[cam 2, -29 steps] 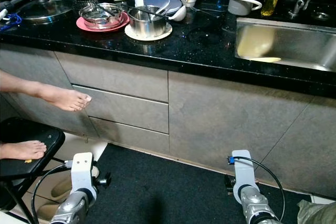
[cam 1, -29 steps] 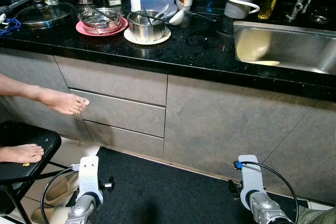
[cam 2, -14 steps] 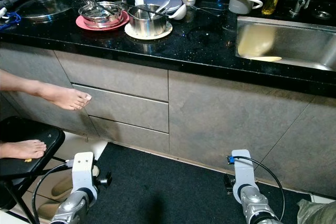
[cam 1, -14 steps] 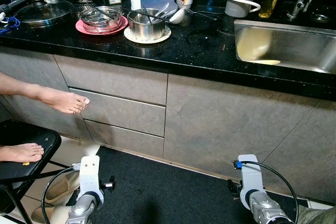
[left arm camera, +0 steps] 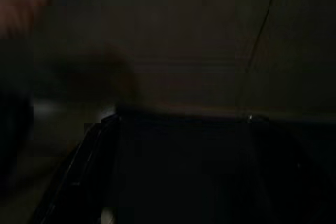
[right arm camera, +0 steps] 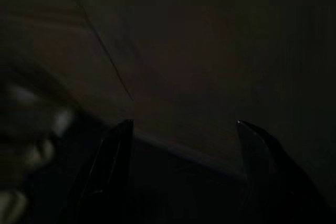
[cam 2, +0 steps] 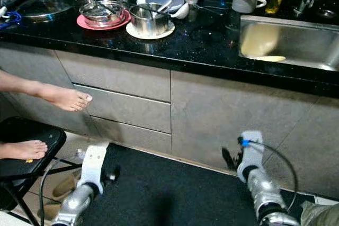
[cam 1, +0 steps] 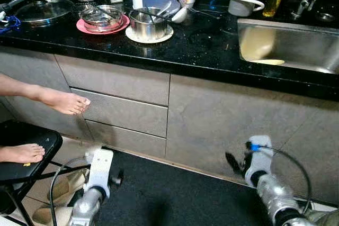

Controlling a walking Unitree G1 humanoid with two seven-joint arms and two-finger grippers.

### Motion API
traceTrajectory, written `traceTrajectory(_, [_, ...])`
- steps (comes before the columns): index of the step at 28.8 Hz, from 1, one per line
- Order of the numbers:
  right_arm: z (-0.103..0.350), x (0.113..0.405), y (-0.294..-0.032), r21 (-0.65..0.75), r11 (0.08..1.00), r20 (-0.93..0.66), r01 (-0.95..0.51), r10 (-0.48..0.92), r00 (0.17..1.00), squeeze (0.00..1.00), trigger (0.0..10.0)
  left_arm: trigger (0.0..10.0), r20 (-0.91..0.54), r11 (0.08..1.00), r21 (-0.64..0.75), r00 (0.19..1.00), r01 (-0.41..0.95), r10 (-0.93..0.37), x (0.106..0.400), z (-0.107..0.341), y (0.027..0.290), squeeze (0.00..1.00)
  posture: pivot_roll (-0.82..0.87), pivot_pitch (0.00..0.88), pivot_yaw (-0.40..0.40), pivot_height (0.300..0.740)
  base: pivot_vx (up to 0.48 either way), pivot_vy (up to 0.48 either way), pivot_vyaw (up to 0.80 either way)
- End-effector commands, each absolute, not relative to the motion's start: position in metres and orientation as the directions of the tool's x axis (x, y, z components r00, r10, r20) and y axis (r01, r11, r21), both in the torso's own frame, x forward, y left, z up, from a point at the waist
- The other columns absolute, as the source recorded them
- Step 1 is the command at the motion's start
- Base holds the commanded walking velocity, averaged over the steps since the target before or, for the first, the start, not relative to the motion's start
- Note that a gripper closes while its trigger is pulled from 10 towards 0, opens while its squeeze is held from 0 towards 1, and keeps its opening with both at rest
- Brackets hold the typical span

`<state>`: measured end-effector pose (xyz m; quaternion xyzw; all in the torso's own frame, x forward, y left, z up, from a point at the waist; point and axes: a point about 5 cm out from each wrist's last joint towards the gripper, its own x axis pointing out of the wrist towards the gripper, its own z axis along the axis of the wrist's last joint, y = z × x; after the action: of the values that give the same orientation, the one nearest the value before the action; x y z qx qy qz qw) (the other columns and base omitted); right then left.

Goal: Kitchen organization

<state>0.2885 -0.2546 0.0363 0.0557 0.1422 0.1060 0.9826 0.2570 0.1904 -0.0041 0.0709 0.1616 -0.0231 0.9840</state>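
Countertop (cam 1: 201, 46) holds pots (cam 1: 146, 25); a person's foot (cam 1: 66, 101) crosses the drawers; right hand (right arm camera: 184, 145) released, left's state unclear.

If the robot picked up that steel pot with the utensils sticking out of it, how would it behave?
The steel pot looks rigid, and its shiny wall could be slippery between the jaws. The utensils lean loosely over its rim, so they would probably shift or rattle if it tilts. It sits on a pale plate, which might slide along if the pot is pushed.
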Motion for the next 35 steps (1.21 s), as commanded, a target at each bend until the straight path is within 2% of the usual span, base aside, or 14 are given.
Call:
traceTrajectory(1, [0.049, 0.295, -0.250, 0.180, 0.948, -0.203, -0.263, 0.298, 0.933, 0.00, 10.0, 10.0, -0.278, 0.987, 0.135, 0.959, 0.085, -0.045, 0.262, 0.006, 0.191, 0.00, -0.01, 0.040, -0.012, 0.740, 0.000, 0.000, 0.00])
traceTrajectory(3, [0.061, 0.301, -0.245, 0.218, 0.923, -0.144, -0.316, 0.351, 0.925, 0.00, 10.0, 10.0, -0.227, 0.986, 0.135, 0.972, 0.096, -0.064, 0.268, 0.018, 0.189, 0.00, -0.02, 0.037, -0.011, 0.740, 0.000, 0.000, 0.00])
traceTrajectory(5, [0.088, 0.310, -0.233, 0.304, 0.855, 0.001, -0.421, 0.441, 0.897, 0.00, 10.0, 10.0, -0.129, 0.984, 0.137, 0.987, 0.117, -0.099, 0.279, 0.043, 0.182, 0.00, -0.02, 0.035, -0.010, 0.740, 0.000, 0.000, 0.00])
traceTrajectory(6, [0.088, 0.310, -0.233, 0.304, 0.855, 0.001, -0.421, 0.441, 0.897, 0.00, 10.0, 10.0, -0.129, 0.984, 0.137, 0.987, 0.117, -0.099, 0.279, 0.043, 0.182, 0.00, -0.02, 0.035, -0.010, 0.740, 0.000, 0.000, 0.00])
traceTrajectory(8, [0.116, 0.318, -0.218, 0.345, 0.786, 0.134, -0.514, 0.500, 0.855, 0.00, 10.0, 10.0, -0.046, 0.983, 0.126, 0.990, 0.135, -0.131, 0.286, 0.065, 0.171, 0.00, -0.01, 0.032, -0.009, 0.740, 0.000, 0.000, 0.00])
traceTrajectory(17, [0.159, 0.329, -0.192, 0.314, 0.746, 0.273, -0.587, 0.521, 0.809, 0.00, 10.0, 10.0, 0.084, 0.984, 0.104, 0.984, 0.145, -0.154, 0.292, 0.105, 0.156, 0.00, -0.01, 0.043, -0.008, 0.740, 0.000, 0.000, 0.00])
traceTrajectory(18, [0.176, 0.332, -0.180, 0.297, 0.730, 0.322, -0.616, 0.531, 0.784, 0.00, 10.0, 10.0, 0.121, 0.984, 0.115, 0.981, 0.135, -0.148, 0.292, 0.118, 0.154, 0.00, -0.01, 0.046, -0.010, 0.740, 0.000, 0.000, 0.00])
traceTrajectory(19, [0.176, 0.332, -0.180, 0.297, 0.730, 0.322, -0.616, 0.531, 0.784, 0.00, 10.0, 10.0, 0.121, 0.984, 0.115, 0.981, 0.135, -0.148, 0.292, 0.118, 0.154, 0.00, -0.01, 0.046, -0.010, 0.740, 0.000, 0.000, 0.00])
traceTrajectory(20, [0.195, 0.331, -0.164, 0.273, 0.706, 0.366, -0.654, 0.552, 0.749, 0.00, 10.0, 10.0, 0.155, 0.986, 0.128, 0.979, 0.110, -0.130, 0.290, 0.133, 0.154, 0.00, 0.00, 0.049, -0.011, 0.740, 0.000, 0.000, 0.00])
traceTrajectory(24, [0.203, 0.328, -0.155, 0.254, 0.703, 0.363, -0.664, 0.568, 0.739, 0.00, 10.0, 10.0, 0.154, 0.987, 0.128, 0.982, 0.092, -0.112, 0.287, 0.139, 0.156, 0.00, 0.00, 0.051, -0.014, 0.740, 0.000, 0.000, 0.00])
traceTrajectory(25, [0.204, 0.332, -0.149, 0.216, 0.749, 0.324, -0.626, 0.550, 0.770, 0.00, 10.0, 10.0, 0.160, 0.991, 0.117, 0.984, 0.064, -0.082, 0.284, 0.145, 0.161, 0.00, 0.01, 0.053, -0.017, 0.740, 0.000, 0.000, 0.00])
traceTrajectory(29, [0.199, 0.340, -0.145, 0.167, 0.810, 0.265, -0.562, 0.513, 0.817, 0.00, 10.0, 10.0, 0.168, 0.994, 0.102, 0.984, 0.037, -0.054, 0.281, 0.152, 0.165, 0.00, 0.02, 0.055, -0.023, 0.740, 0.000, 0.000, 0.00])
traceTrajectory(35, [0.197, 0.348, -0.145, 0.131, 0.861, 0.208, -0.492, 0.461, 0.863, 0.00, 10.0, 10.0, 0.165, 0.996, 0.090, 0.986, 0.016, -0.031, 0.275, 0.158, 0.164, 0.00, 0.02, 0.055, -0.028, 0.740, 0.000, 0.000, 0.00])
